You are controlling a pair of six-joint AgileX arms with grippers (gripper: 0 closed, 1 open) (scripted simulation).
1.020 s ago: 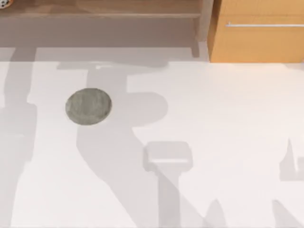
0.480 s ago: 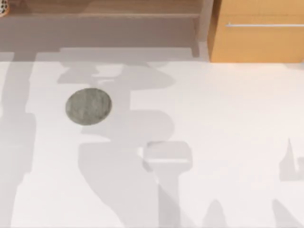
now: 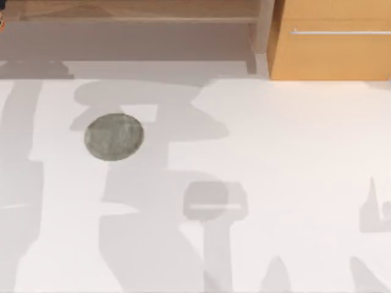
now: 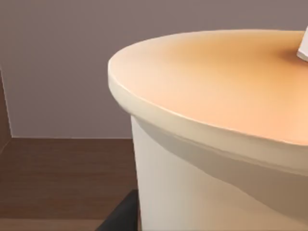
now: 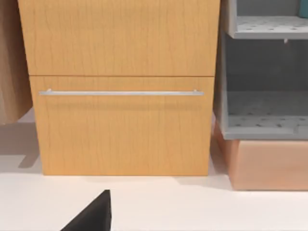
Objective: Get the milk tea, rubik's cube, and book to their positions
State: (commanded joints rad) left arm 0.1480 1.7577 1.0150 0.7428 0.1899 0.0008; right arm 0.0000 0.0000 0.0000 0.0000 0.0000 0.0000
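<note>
**Cup close under the left wrist, grey disc still bare**

From where I stand, the shadows on the white table (image 3: 293, 183) have shifted over the last second: the broad dark shape beside the grey disc (image 3: 113, 137) has spread further across the table's left half, and a rounded shadow now overlaps the boxy one nearer the middle. At the far left edge of the top view, the visible bit of the milk tea (image 3: 134, 11) has slid almost out of the corner. I take that to mean the left arm is travelling with something in tow.

The left wrist view agrees. The milk tea (image 4: 216, 144) sits right up against the camera, its orange lid (image 4: 211, 77) tilted across the view and the base of the white straw (image 4: 303, 45) at the edge, with a dark piece of the left gripper (image 4: 122, 216) just beside the cup's wall. Whether the jaws are clamped on the cup I cannot tell; the fingers themselves are hidden.

The disc is uncovered, so the placement is yet to come; the cup looks to be on its way from the shelf side.

The right arm idles, its wrist facing the orange drawer cabinet (image 5: 122, 96) and the grey shelf unit (image 5: 264, 86). One dark fingertip of the right gripper (image 5: 91, 216) pokes into view; its jaws' state is unclear.
</note>
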